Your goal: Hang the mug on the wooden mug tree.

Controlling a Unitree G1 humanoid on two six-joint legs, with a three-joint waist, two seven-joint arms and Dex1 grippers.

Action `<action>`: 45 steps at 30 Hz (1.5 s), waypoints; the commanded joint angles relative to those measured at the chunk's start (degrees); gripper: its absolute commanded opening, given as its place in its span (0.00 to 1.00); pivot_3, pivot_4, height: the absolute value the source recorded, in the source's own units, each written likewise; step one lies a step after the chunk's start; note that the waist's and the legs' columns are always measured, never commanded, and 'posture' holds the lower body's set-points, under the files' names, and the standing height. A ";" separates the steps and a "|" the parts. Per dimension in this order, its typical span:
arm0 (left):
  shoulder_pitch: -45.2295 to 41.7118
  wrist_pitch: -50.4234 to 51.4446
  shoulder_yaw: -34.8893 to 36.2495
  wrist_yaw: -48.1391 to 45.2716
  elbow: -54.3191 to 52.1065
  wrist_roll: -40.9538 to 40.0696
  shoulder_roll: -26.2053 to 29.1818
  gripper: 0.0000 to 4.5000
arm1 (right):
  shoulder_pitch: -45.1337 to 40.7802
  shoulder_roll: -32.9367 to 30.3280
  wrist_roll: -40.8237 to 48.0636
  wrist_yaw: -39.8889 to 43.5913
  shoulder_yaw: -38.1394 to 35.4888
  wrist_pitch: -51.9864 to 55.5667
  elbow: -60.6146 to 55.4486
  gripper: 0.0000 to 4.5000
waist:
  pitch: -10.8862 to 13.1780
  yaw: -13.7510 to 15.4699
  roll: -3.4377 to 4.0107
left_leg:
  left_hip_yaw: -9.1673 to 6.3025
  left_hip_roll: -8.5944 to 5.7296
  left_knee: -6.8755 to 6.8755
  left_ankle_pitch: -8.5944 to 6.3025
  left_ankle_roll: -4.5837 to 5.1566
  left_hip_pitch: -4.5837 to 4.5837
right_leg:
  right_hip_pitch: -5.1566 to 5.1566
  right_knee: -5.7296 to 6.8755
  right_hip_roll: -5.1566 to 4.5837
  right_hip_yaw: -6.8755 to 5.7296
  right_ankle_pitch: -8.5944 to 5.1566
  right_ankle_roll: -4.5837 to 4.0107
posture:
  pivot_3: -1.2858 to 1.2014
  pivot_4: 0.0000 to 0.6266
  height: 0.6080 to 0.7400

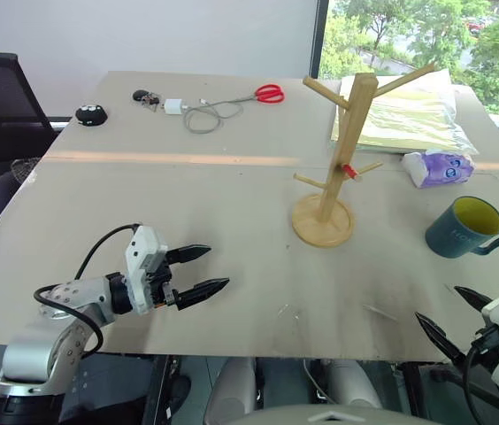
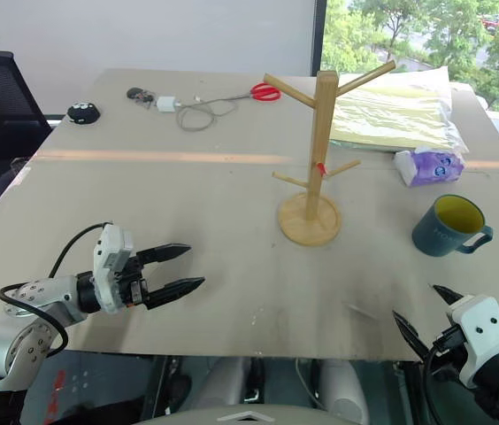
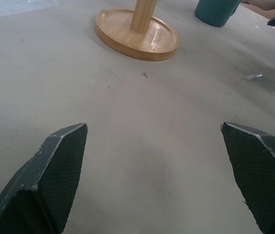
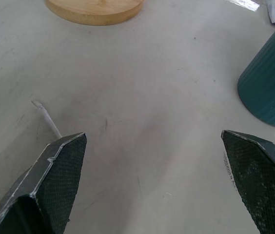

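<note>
The right gripper [image 1: 451, 317] stands wide open and empty at the table's [image 1: 232, 204] near edge, likely poised to reach the mug [image 1: 464, 227], which stands upright just beyond it, handle toward the robot's right. The wooden mug tree [image 1: 333, 159] stands left of the mug. The left gripper [image 1: 199, 271], open and empty, idles well left of the mug.

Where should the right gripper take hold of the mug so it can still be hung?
Probably the mug's body, from the near side. It stands upright on the table, handle toward the robot's right, so pinching the wall keeps the loop free. The right gripper is open just before it.
</note>
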 commanded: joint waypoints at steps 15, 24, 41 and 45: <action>-11.09 4.81 -4.65 -8.27 -12.56 -13.56 2.07 1.00 | -25.60 6.31 -0.50 -28.24 -8.60 27.47 1.94 0.99 | -0.08 -0.08 0.12 | 0.06 -0.15 0.04 0.13 -0.17 -0.04 | -0.01 0.01 0.35 0.07 0.10 -0.15 | 0.52 0.24 1.00; -9.66 3.98 -4.15 -7.91 -13.65 -13.06 2.12 1.00 | -30.32 5.21 -2.54 -28.42 -7.52 24.99 9.65 0.73 | -0.07 -0.16 0.15 | 0.09 -0.08 0.03 0.04 0.02 0.04 | 0.00 0.04 0.53 0.24 0.00 0.04 | 0.52 0.24 1.00; -8.84 2.03 -3.34 -5.96 -13.64 -12.19 2.00 1.00 | -42.40 2.29 -6.30 -26.25 -4.10 13.20 31.52 0.51 | -0.05 -0.25 0.18 | 0.15 -0.10 0.02 0.04 0.02 0.04 | -0.01 0.04 0.56 0.34 0.10 -0.11 | 0.52 0.24 1.00; -8.70 1.88 -2.65 -5.81 -13.25 -12.32 2.28 1.00 | -45.58 0.34 -7.17 -23.69 -3.23 6.71 40.78 0.11 | -0.05 -0.38 0.18 | 0.16 -0.14 0.02 0.04 0.02 0.04 | -0.01 0.04 0.58 0.36 0.10 -0.12 | 0.52 0.24 1.00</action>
